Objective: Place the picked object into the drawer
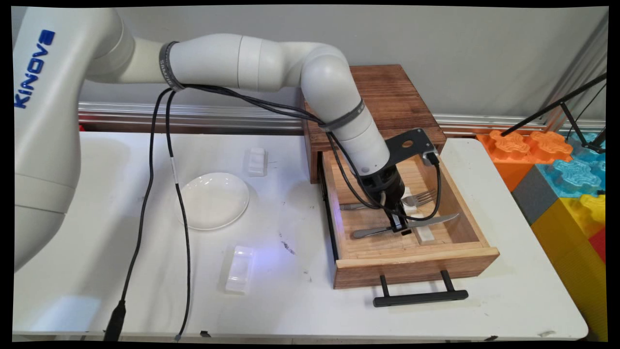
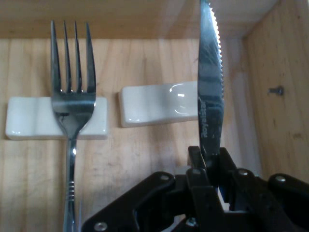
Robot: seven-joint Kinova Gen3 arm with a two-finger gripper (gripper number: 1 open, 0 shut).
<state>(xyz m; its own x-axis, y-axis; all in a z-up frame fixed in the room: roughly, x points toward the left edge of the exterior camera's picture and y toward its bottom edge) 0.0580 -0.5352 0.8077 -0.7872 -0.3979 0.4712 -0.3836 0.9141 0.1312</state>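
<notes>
White tabletop (image 1: 300, 291) carries, near to far, a clear rest (image 1: 240, 268), a white plate (image 1: 213, 199) and another rest (image 1: 257, 161) toward its left. Toward its right edge an open wooden drawer (image 1: 416, 264) holds the gripper (image 2: 211, 166), fingers clamped on a serrated knife (image 2: 210, 92); beyond lies a fork (image 2: 72, 101) on a white rest (image 2: 29, 118).

Grey wall (image 1: 484, 43), white table (image 1: 290, 291), coloured blocks (image 1: 566, 169), perhaps foam, at right.

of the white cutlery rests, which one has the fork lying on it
The white rest in the open drawer, deeper in than its neighbour. The fork lies across it. The neighbouring rest has the gripped knife above it; the two rests out on the table carry nothing.
</notes>
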